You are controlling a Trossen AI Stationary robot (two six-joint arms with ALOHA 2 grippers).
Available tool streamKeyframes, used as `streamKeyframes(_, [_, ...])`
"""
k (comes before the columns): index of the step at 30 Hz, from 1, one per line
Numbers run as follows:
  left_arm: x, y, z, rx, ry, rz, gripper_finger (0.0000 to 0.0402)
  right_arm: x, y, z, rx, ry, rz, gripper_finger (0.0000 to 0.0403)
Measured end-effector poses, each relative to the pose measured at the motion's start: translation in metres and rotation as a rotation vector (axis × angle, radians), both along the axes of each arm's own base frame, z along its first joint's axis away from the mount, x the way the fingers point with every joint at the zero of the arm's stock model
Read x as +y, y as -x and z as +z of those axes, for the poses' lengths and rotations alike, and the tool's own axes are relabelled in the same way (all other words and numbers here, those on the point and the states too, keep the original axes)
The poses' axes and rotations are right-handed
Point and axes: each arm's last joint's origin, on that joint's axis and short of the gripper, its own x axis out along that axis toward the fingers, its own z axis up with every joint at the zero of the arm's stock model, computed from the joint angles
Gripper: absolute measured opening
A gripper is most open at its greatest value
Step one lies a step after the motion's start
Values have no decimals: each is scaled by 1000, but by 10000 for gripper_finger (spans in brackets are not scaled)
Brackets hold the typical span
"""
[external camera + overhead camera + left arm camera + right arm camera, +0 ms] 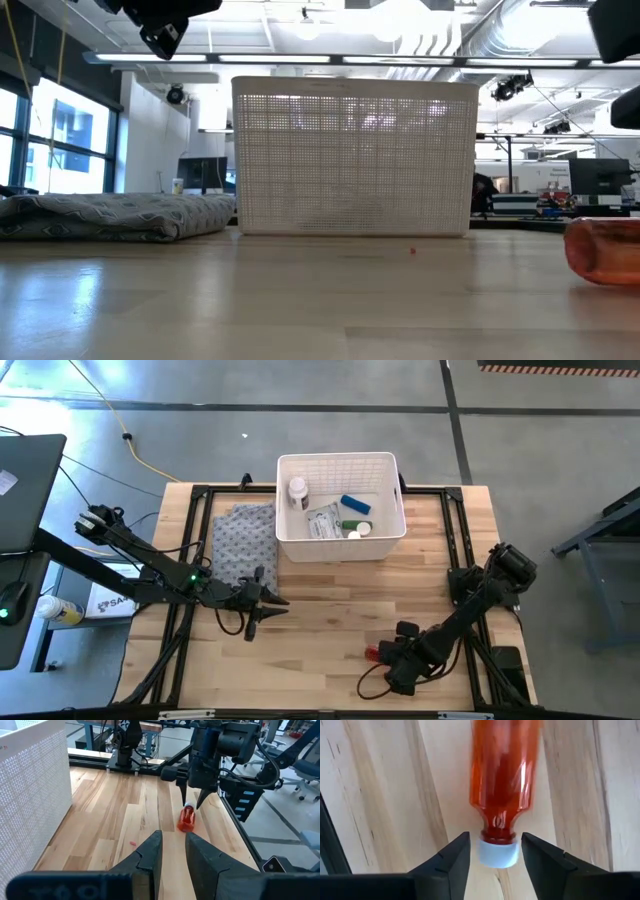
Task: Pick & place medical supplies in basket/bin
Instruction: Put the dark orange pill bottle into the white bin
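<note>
The red white-capped bottle lies on its side on the wood near the table's near right part, also seen in the low view. My right gripper is open and points down at it. Its fingers stand on either side of the white cap, with narrow gaps showing. The left wrist view shows that gripper just over the bottle. My left gripper hovers left of centre, slightly open and holding nothing. The white basket at the far middle holds a blue block, a green tube, a packet and a white pill bottle.
A grey patterned cloth lies folded left of the basket, next to my left arm. The basket wall stands beyond bare wood in the low view. Black frame rails run along the table's left and right sides.
</note>
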Motion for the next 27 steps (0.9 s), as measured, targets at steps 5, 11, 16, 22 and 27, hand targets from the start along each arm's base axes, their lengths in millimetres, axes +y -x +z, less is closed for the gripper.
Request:
streamKeyframes(5, [0, 0, 0, 0, 0, 0, 117, 1, 1, 0, -23, 20, -4, 163])
streamKeyframes(11, [0, 0, 0, 0, 0, 0, 117, 0, -3, 0, -49, 7, -72, 175])
streamKeyframes(16, [0, 0, 0, 0, 0, 0, 117, -4, -6, 0, -14, -33, -145, 195])
streamKeyframes(22, [0, 0, 0, 0, 1, 0, 117, -4, -9, 0, 19, -100, -207, 208])
streamKeyframes(27, [0, 0, 0, 0, 1, 0, 117, -3, -11, 1, 7, -118, -227, 209])
